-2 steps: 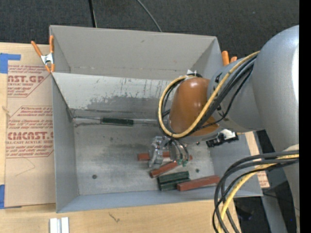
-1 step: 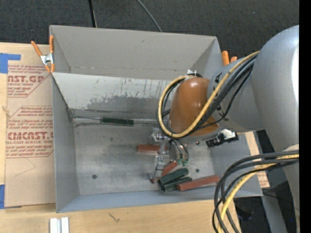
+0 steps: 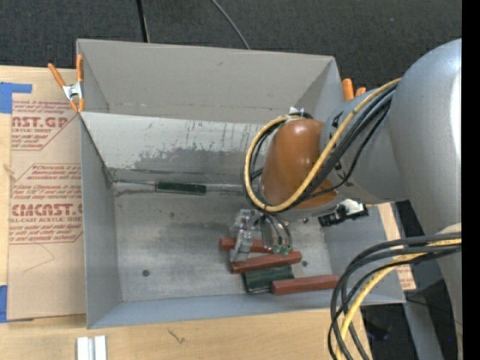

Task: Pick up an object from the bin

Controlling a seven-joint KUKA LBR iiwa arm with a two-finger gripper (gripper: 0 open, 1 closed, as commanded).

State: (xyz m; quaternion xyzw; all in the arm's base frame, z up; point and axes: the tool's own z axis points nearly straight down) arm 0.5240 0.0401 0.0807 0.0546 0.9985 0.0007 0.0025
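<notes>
My gripper [image 3: 261, 244] is low in the bin's front right part, under the orange wrist cover. Its fingers stand apart, open, with one silver fingertip [image 3: 242, 247] at the left. Its tips are down among a few red-brown flat bars. One bar [image 3: 268, 260] lies across just below the tips, and a short bar end [image 3: 227, 242] sticks out to the left of the silver finger. A dark green block [image 3: 267, 278] lies right in front of these. Another red-brown bar [image 3: 304, 283] lies to its right by the front wall. Nothing shows gripped between the fingers.
A dark green pen-like stick [image 3: 181, 188] lies along the foot of the back wall, left of centre. The arm and its yellow and black cables hang over the bin's right side. The bin's left floor is bare scuffed metal.
</notes>
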